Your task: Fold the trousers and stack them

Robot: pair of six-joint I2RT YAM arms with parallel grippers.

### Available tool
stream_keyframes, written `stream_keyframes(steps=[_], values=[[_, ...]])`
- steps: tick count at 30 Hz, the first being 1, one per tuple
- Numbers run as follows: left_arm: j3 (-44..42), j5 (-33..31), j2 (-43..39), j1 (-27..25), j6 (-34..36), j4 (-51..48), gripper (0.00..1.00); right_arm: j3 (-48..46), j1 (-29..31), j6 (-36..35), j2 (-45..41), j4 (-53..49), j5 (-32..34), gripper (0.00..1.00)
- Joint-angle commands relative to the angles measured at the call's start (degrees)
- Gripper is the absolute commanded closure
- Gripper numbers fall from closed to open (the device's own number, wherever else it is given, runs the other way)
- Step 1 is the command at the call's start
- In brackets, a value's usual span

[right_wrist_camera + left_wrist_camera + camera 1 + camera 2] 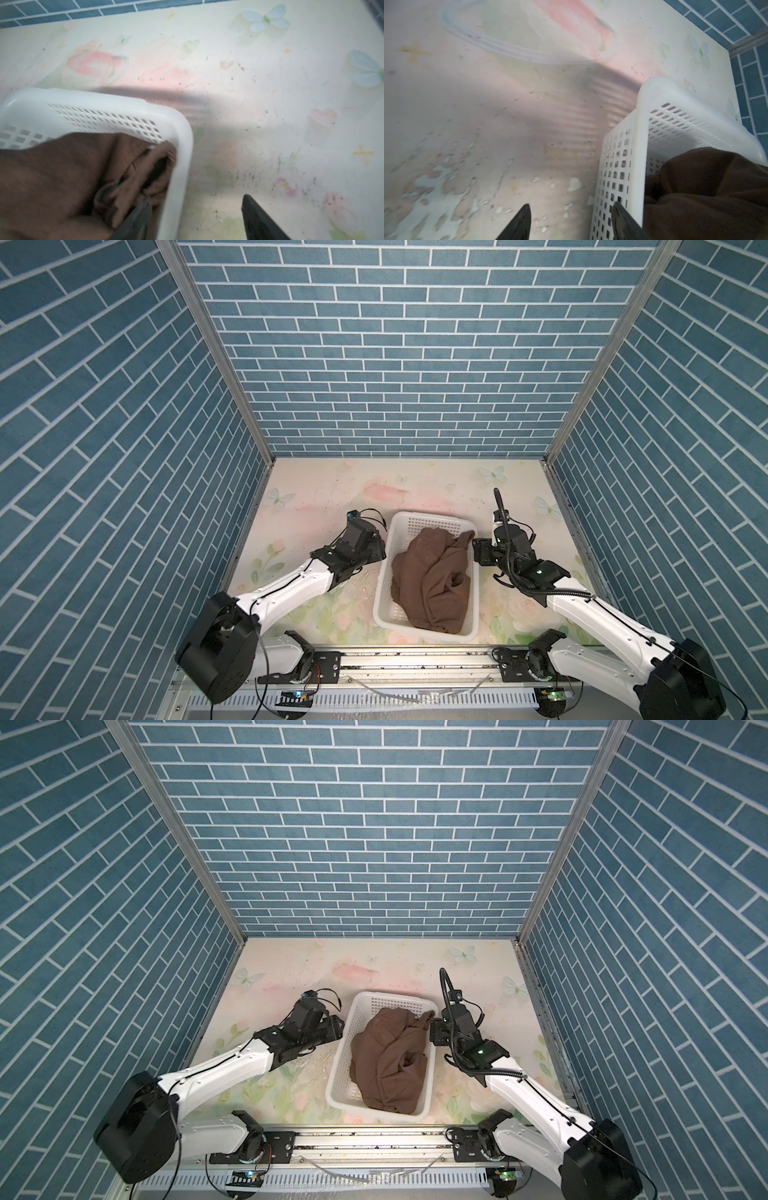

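Left gripper [571,204] gapes empty just outside the basket [641,124] wall. Right gripper [197,196] stands parted astride the rim, one finger over the crumpled trousers [432,580] inside

I see a white perforated basket [384,572] on the counter [324,497], near the front edge and roughly midway across. In both top views its long sides run away from me, skewed a little. The counter has a pale floral print with butterflies [494,475], scuffed and speckled with dark marks. The wrist views show worn, flaking patches beside the basket. Blue brick-patterned walls [395,344] close in three sides. An aluminium rail [415,659] runs along the front.
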Motion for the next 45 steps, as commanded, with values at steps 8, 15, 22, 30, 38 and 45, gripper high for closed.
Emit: stream_keyframes(steps=[8, 15, 22, 30, 38, 45], values=[[24.9, 14.4, 19.3, -2.5, 4.0, 3.4, 0.72, 3.7, 0.0, -4.4, -5.3, -4.1, 6.2, 0.29], [22.0, 3.1, 4.7, -2.9, 5.2, -9.0, 0.49, 1.5, 0.0, -4.8, -5.7, -6.7, 8.1, 0.28], [9.0, -11.8, -19.3, -7.0, 0.0, -25.3, 0.40, 2.4, 0.0, -5.2, 3.1, 0.0, 5.1, 0.28], [-5.9, -12.4, -30.6, -12.1, -10.5, -31.0, 0.48, 6.3, 0.0, -3.0, 14.1, 8.1, -5.1, 0.39], [-1.0, -11.7, -29.4, -18.4, -6.1, -33.0, 0.45, 10.8, 0.0, -2.3, 25.7, 13.0, -4.8, 0.88], [1.7, -12.0, -23.6, -26.2, -8.7, -34.0, 0.40, 16.2, -1.8, -2.2, 31.2, 11.8, -2.6, 1.00]])
